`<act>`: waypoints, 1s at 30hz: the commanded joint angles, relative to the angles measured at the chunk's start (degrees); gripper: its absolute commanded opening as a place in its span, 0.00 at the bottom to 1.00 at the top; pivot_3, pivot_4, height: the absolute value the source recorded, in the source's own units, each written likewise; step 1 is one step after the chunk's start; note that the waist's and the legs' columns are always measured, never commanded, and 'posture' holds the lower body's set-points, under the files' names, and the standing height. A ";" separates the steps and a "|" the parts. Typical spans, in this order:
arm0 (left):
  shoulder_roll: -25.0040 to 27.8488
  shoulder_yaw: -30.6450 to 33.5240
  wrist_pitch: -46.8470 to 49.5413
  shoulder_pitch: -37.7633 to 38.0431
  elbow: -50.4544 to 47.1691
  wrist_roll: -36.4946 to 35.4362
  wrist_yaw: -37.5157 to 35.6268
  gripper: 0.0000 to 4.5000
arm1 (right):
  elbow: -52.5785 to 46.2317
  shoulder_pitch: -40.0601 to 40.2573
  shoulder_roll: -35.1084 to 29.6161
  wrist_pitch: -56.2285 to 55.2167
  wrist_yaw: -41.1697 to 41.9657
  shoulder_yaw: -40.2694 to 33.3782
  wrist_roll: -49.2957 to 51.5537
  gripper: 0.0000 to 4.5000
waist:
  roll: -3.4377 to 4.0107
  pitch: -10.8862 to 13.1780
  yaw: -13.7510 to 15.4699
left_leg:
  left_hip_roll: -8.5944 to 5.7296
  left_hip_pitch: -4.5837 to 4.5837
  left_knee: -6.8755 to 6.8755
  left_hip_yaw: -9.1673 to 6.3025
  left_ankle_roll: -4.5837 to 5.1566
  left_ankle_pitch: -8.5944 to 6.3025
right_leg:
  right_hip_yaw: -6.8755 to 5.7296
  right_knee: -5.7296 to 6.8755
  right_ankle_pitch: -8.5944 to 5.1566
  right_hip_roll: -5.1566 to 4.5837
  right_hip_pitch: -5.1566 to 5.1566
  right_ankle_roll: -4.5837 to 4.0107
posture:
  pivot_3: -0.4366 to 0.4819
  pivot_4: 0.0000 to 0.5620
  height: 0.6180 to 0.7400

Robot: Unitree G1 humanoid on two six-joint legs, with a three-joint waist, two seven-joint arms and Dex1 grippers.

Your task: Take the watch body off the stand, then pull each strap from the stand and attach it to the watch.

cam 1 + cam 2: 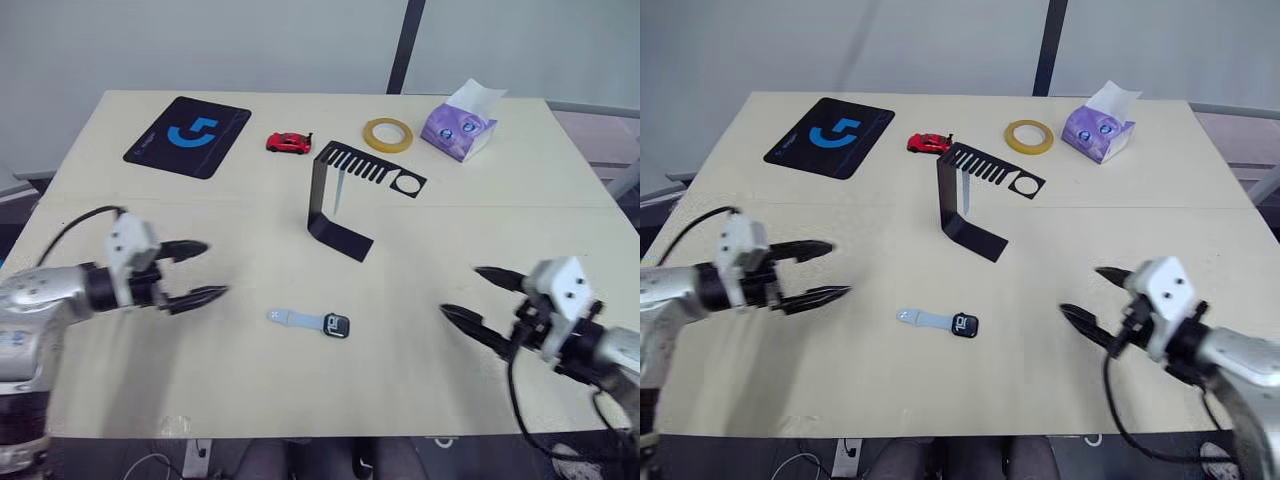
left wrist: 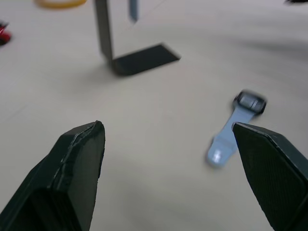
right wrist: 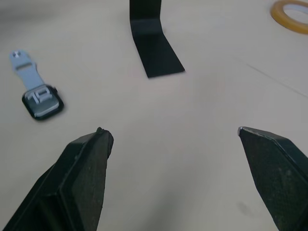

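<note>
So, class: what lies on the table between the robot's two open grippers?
The watch body with one strap attached lies flat between the left gripper and right gripper, touching neither, in the left eye view.

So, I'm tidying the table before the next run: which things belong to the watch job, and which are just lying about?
Job:
watch body, one strap joined to it
stand, second strap hanging from it

Lying about:
mouse pad
red toy car
tape roll
tissue pack
</note>
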 commanded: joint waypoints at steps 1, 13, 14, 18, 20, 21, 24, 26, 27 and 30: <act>-3.59 -1.37 4.95 -2.39 -7.33 -3.68 7.26 1.00 | 3.54 -7.53 3.00 0.38 -4.10 7.44 -2.71 0.78 | 0.00 0.00 -0.17 | 0.02 0.03 0.00 0.04 -0.03 -0.02 | 0.01 0.04 -0.02 0.05 0.00 -0.04 | 0.48 0.27 0.98; -14.83 -9.54 8.85 -7.10 -12.09 0.99 24.92 1.00 | 32.10 -28.68 16.49 -8.60 -9.28 23.47 -14.94 0.01 | 0.00 0.00 0.06 | -0.04 -0.07 0.09 -0.03 0.01 0.02 | -0.02 0.11 -0.03 0.08 -0.01 -0.06 | 0.48 0.27 0.98; -15.71 -10.56 8.72 -7.45 -11.99 2.02 26.16 1.00 | 34.87 -29.94 17.49 -9.85 -9.68 23.77 -15.93 0.01 | 0.00 0.00 -0.02 | -0.04 -0.05 0.10 -0.03 0.01 0.02 | -0.02 0.13 -0.03 0.08 0.00 -0.05 | 0.48 0.27 0.98; -18.52 -13.72 8.72 -9.17 -10.77 5.41 29.95 1.00 | 42.91 -32.96 19.55 -12.94 -10.39 24.18 -18.68 0.01 | 0.00 0.00 -0.03 | 0.01 -0.05 0.09 -0.03 0.00 0.03 | -0.04 0.12 -0.03 0.13 -0.01 -0.05 | 0.48 0.27 0.98; -19.48 -15.07 8.70 -9.62 -10.51 6.78 30.95 1.00 | 45.33 -33.65 20.04 -13.79 -10.14 24.29 -19.49 0.01 | 0.01 0.00 -0.05 | 0.01 -0.06 0.09 -0.03 0.00 0.03 | -0.04 0.12 -0.03 0.13 -0.01 -0.05 | 0.48 0.27 0.98; -19.99 -15.69 8.58 -9.82 -10.35 7.45 31.47 1.00 | 46.29 -33.97 20.28 -13.84 -10.00 24.33 -19.72 0.01 | 0.01 0.00 -0.10 | 0.00 -0.05 0.09 -0.02 0.00 0.03 | -0.03 0.12 -0.03 0.12 -0.01 -0.05 | 0.48 0.27 0.98; -22.23 -17.00 7.88 -10.69 -9.18 9.91 33.99 1.00 | 48.51 -34.66 20.86 -13.59 -9.46 24.73 -20.34 0.01 | 0.01 0.00 -0.15 | 0.02 -0.06 0.09 -0.02 0.00 0.03 | -0.03 0.11 -0.03 0.13 -0.01 -0.05 | 0.48 0.27 0.98; -24.32 -17.70 7.86 -11.37 -8.40 11.36 36.18 1.00 | 49.80 -34.82 21.21 -13.39 -9.26 25.06 -20.97 0.01 | 0.00 0.00 -0.14 | 0.03 -0.04 0.09 -0.01 -0.01 0.03 | -0.03 0.12 -0.03 0.13 -0.01 -0.05 | 0.48 0.27 0.98; -25.25 -18.07 7.74 -11.55 -8.22 12.02 36.93 1.00 | 50.28 -34.87 21.37 -13.03 -9.34 25.10 -21.18 0.01 | 0.01 -0.01 -0.14 | 0.03 -0.04 0.10 -0.01 -0.02 0.04 | -0.02 0.13 -0.03 0.13 0.00 -0.05 | 0.48 0.27 0.98; -27.53 -19.83 6.92 -11.96 -7.62 14.45 38.84 1.00 | 51.32 -35.12 21.94 -11.87 -9.56 24.83 -21.43 0.01 | 0.01 -0.01 -0.14 | 0.04 -0.01 0.09 -0.01 -0.03 0.05 | -0.02 0.14 -0.03 0.13 0.00 -0.05 | 0.48 0.27 0.98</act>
